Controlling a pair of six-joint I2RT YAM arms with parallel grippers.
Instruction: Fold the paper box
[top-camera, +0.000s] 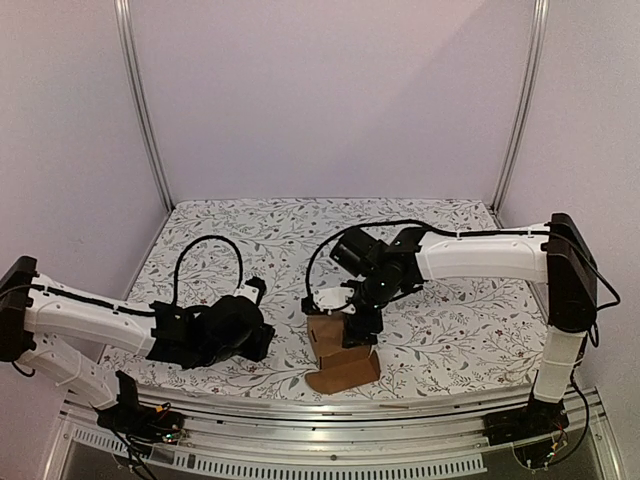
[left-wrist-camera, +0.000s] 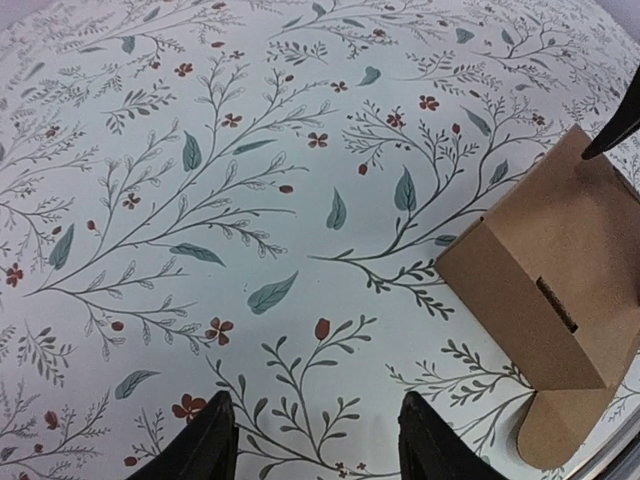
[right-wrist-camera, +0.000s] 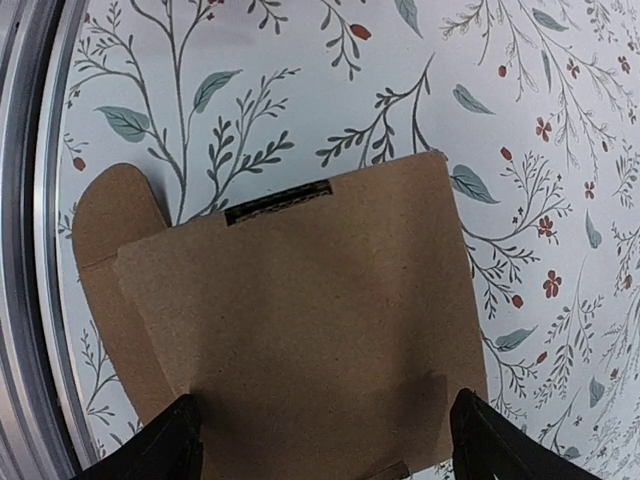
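The paper box (top-camera: 334, 344) is plain brown card, standing partly formed near the table's front edge, with a rounded flap (top-camera: 347, 373) lying flat toward the front. My right gripper (top-camera: 357, 322) hangs right over it. In the right wrist view the gripper (right-wrist-camera: 327, 447) is open, its fingers wide apart over the box's top panel (right-wrist-camera: 300, 310), which has a slot (right-wrist-camera: 278, 200) near its far edge. My left gripper (top-camera: 256, 333) sits to the box's left. It is open and empty (left-wrist-camera: 315, 442) above bare cloth, and the box (left-wrist-camera: 560, 270) shows at that view's right.
The table is covered by a floral cloth (top-camera: 250, 240). A metal rail (top-camera: 300, 405) runs along the front edge, close to the box's flap, and also shows in the right wrist view (right-wrist-camera: 30, 250). Frame posts stand at the back corners.
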